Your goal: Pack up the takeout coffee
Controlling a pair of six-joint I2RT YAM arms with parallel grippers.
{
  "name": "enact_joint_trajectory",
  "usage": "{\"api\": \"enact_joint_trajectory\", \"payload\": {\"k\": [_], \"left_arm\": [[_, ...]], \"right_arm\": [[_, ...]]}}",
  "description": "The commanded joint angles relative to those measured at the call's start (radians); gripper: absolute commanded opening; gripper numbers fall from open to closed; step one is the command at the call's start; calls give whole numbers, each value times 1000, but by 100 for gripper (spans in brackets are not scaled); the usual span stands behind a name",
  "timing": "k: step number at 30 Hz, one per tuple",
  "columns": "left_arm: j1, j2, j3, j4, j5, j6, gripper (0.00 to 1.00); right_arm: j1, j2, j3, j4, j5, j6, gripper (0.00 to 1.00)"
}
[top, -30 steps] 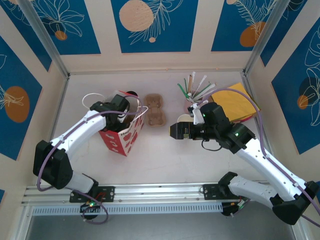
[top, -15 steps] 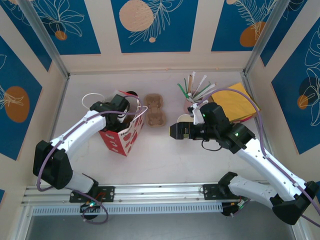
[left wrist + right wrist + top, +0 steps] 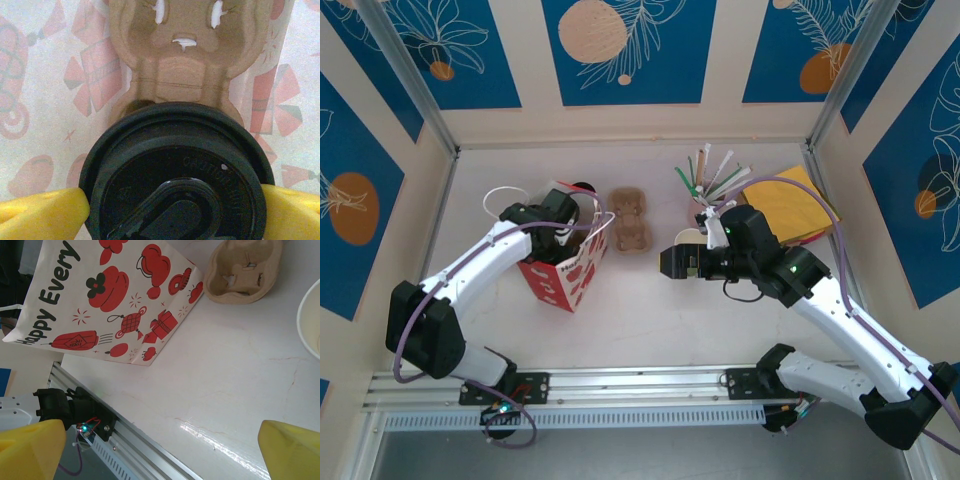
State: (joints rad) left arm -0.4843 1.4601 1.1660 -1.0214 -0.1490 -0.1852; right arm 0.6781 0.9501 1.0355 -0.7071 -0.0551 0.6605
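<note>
Left end effector [image 3: 172,207] grips the takeout coffee [image 3: 200,150] by its black lid, 1 yellow finger on each side. It's inside the printed bag [image 3: 560,282] on the worktop's [image 3: 650,320] left half, cardboard cup carrier [image 3: 182,55] just beyond it. Right end effector [image 3: 161,450] is wide open and empty, over the worktop's middle.

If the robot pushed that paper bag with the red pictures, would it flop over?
Probably it would crumple rather than stay stiff: the white paper bag with red pictures looks thin. It might not topple, though, since a brown pulp cup carrier lies inside and the left gripper grips a black-lidded cup there.
</note>
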Motion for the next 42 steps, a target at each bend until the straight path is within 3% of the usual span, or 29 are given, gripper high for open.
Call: {"api": "enact_joint_trajectory", "payload": {"k": [1,42], "left_arm": [[12,61,-64,-43,35,-22,94],[13,57,-58,-52,46,-23,94]], "right_arm": [[-5,-13,-3,-4,0,4,99],[-8,-13,-11,1,-5,4,99]]}}
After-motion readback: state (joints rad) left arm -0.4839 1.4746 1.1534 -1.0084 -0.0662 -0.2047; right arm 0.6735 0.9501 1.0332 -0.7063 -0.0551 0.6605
